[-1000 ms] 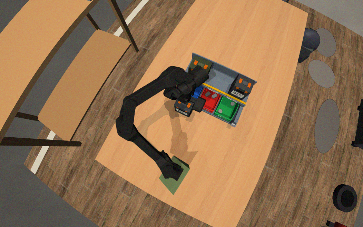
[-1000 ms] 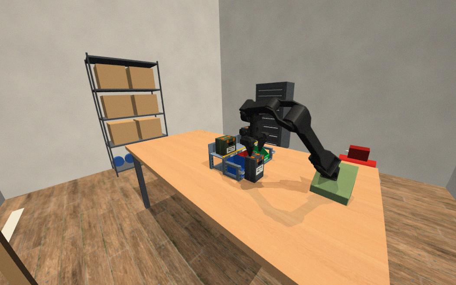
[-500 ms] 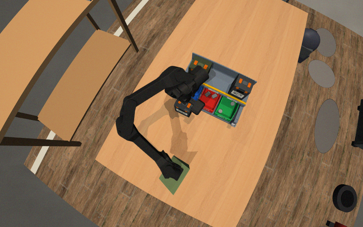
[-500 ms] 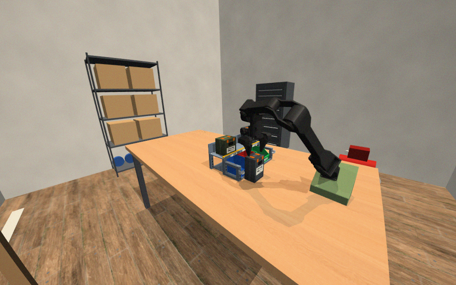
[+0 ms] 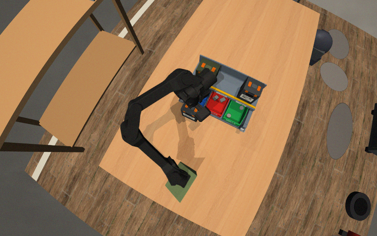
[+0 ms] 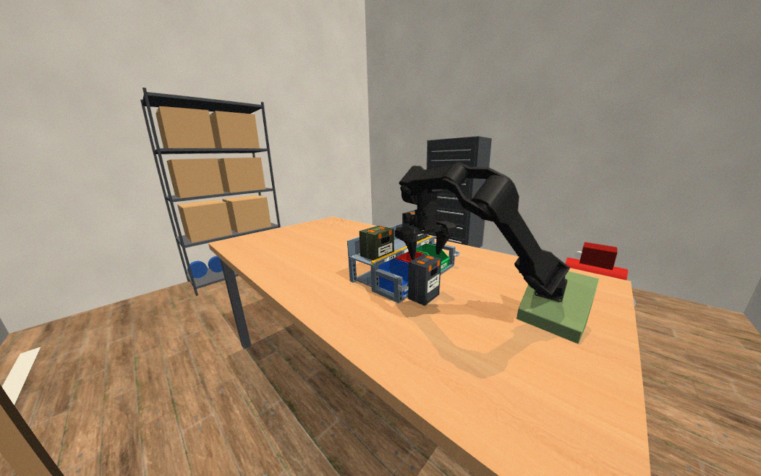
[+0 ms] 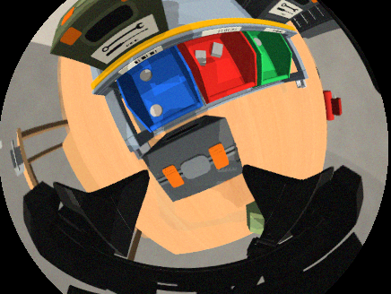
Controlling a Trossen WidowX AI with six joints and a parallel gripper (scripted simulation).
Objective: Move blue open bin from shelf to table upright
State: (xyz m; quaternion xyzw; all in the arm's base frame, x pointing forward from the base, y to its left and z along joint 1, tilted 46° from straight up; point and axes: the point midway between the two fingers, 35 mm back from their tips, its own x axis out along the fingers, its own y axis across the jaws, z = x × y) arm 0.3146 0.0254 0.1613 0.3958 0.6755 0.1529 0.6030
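A green boxy tool case (image 5: 208, 67) (image 6: 375, 242) (image 7: 112, 33) is sitting on the gray metal shelf (image 5: 230, 80) (image 6: 360, 259) (image 7: 204, 12), left of a black one (image 5: 250, 90) (image 7: 287, 11). The blue open plastic bin (image 5: 203, 101) (image 6: 394, 273) (image 7: 163, 90) is resting below, w/ 2 round bits; a dark gray case (image 5: 189, 111) (image 6: 424, 279) (image 7: 195, 159) is blocking its front. The black gripper (image 5: 195, 107) (image 6: 426, 255) (image 7: 196, 173) is hanging wide open, hiding most of the bin up top.

The gripper (image 5: 194, 103) (image 6: 427, 255) (image 7: 196, 173) has turned a little. Seen from the top, its finger (image 5: 202, 112) that shows best has swung away from the red bin (image 5: 218, 103) (image 6: 409, 257) (image 7: 220, 67). It has moved a bit nearer to the table's short edge by the green block (image 5: 180, 194) (image 6: 578, 297) (image 7: 256, 221), and nearer to the long edge on the arm's bent side. In the outside view, the two fingertips now look farther apart.
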